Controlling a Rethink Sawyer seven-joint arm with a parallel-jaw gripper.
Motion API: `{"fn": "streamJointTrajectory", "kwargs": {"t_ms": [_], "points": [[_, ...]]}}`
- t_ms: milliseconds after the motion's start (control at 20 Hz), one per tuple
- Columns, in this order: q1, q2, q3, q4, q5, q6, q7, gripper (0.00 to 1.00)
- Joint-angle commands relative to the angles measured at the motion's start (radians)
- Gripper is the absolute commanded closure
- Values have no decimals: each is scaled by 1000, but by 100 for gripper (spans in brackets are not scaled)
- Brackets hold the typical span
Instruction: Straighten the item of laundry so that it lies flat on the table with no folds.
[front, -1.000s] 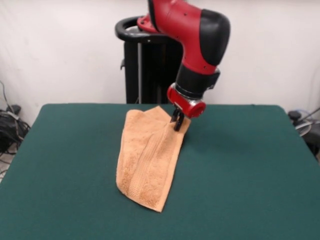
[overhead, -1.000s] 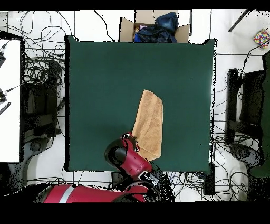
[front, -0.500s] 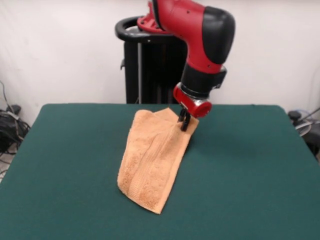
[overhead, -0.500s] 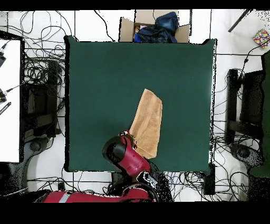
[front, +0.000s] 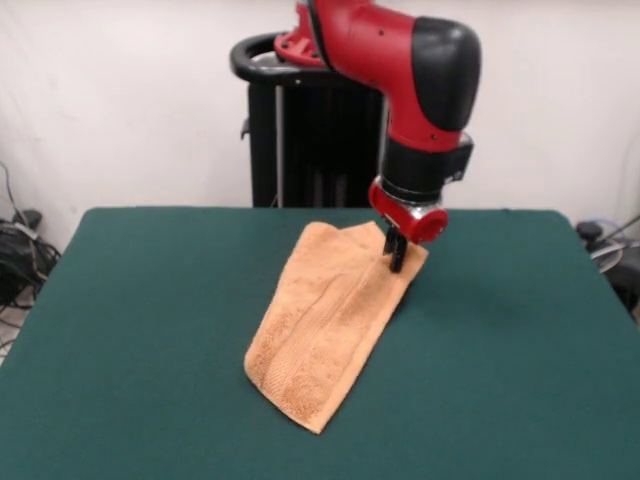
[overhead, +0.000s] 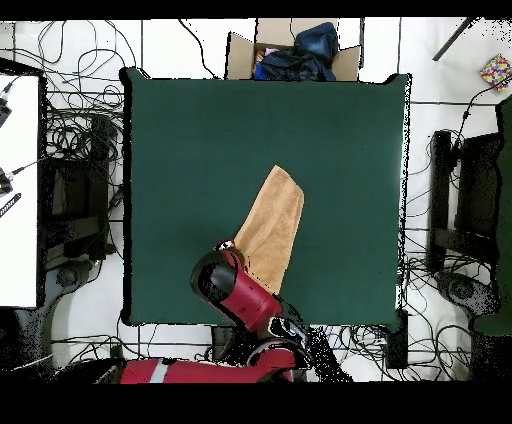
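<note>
The item of laundry (front: 328, 328), a light orange towel folded lengthwise, stretches diagonally across the green table (front: 500, 340). Its far right corner is pinched in my gripper (front: 395, 256), which is shut on the cloth just above the table surface. Woven stripes run along the towel's length. From above, the towel (overhead: 273, 223) slants toward the red arm (overhead: 232, 290), which hides the gripper and the held corner.
A cardboard box (overhead: 292, 52) with dark clothes stands past the table's top edge in the overhead view. Cables lie on the floor all around the table. A black stand (front: 300, 130) rises behind the table in the front view.
My gripper has dragged the towel's held corner rightward in the front view. The towel now slants more and its near end has shifted slightly right.
</note>
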Motion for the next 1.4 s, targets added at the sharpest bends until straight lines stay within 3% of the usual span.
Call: {"fn": "streamJointTrajectory", "kwargs": {"t_ms": [50,300,400,500,850,1050,1100,1400], "points": [[109,-23,68,-40,154,119,318,100],[162,-34,53,-51,221,147,312,100],[193,-26,8,-77,220,179,253,100],[230,-5,-70,-123,192,216,161,100],[175,8,-35,-112,118,154,147,100],[208,25,-89,-132,76,107,91,100],[205,25,-87,-127,64,96,106,0],[197,28,-87,-128,44,77,124,0]]}}
